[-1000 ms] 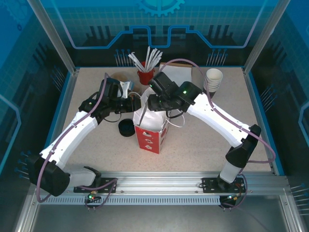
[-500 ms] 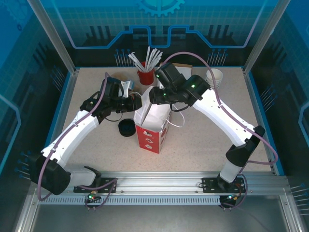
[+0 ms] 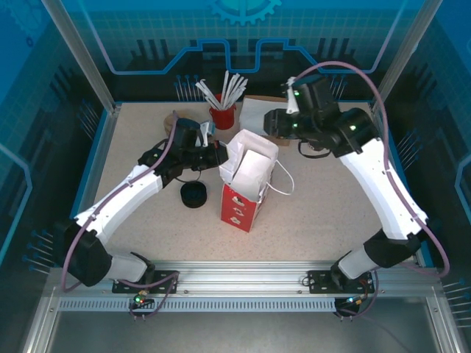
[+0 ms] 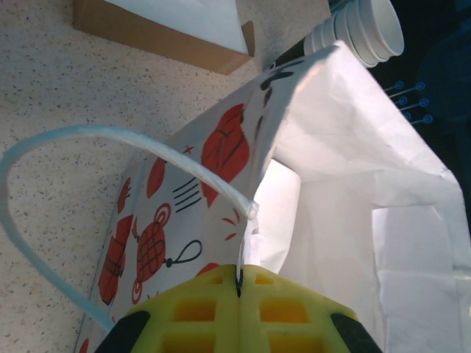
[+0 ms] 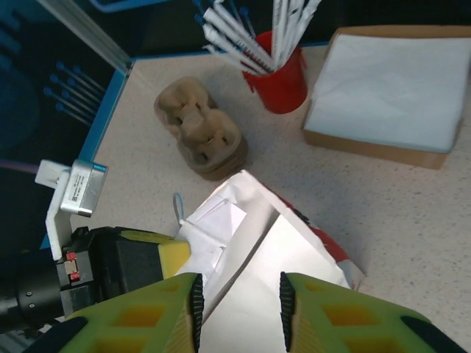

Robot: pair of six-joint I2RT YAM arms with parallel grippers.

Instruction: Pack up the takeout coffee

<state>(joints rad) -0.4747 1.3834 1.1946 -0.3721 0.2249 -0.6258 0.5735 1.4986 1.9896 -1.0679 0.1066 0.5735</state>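
Left gripper pinched shut on the rim of the standing paper bag, right gripper just beyond its mouth, jaws part-open and empty; where the takeout coffee sits cannot be told (perhaps inside the bag), a light, crushable, spill-prone cup best held gently by its side, below the lid.

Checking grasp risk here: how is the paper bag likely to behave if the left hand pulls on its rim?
Probably floppy: the bag has a creased rim where the left hand pinches it. Likely light and apt to tip: it stands tall, narrow and open. Its thin handle would likely just flex.
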